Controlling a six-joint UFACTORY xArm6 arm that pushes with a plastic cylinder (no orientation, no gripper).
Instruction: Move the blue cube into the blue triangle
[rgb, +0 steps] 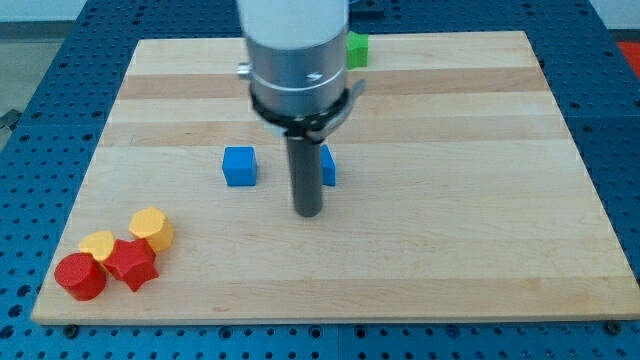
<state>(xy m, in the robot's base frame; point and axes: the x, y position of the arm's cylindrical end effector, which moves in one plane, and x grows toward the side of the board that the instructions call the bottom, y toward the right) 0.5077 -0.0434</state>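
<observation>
The blue cube (239, 166) sits on the wooden board (450, 240), left of centre. A second blue block (327, 166), the blue triangle, stands to its right and is mostly hidden behind my rod, so its shape is hard to make out. My tip (308, 212) rests on the board just below and slightly left of that hidden blue block, and to the right of the blue cube, apart from the cube by a clear gap.
A green block (357, 48) stands near the view's top edge, partly behind the arm. At the bottom left is a cluster: a yellow block (152, 228), a second yellow block (99, 244), a red star-like block (131, 263) and a red cylinder (79, 277).
</observation>
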